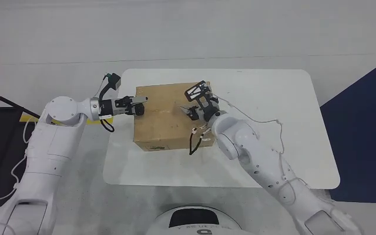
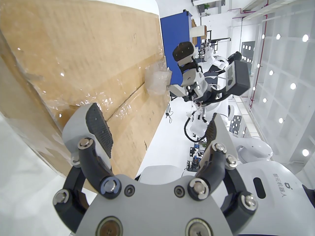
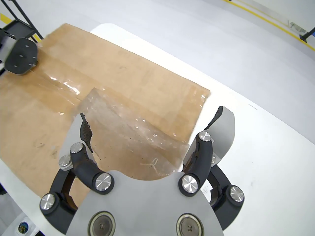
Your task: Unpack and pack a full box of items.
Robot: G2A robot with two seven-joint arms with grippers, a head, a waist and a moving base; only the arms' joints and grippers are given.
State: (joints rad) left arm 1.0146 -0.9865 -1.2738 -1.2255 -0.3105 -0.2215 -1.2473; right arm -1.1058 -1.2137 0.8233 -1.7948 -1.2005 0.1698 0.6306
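Closed brown box (image 1: 167, 114), clear tape (image 3: 133, 133) lifting off its seam, on a white surface (image 1: 270, 106); grey floor (image 1: 176, 29). Left gripper (image 2: 155, 111) and right gripper (image 3: 152, 113) fingers spread wide.

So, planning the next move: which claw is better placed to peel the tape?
Likely right: the right claw, open, straddles the lifted tape flap on the box; the left claw sits open at the far edge.

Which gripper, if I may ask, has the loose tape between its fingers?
The right gripper; the left gripper holds nothing, at the box's other end.
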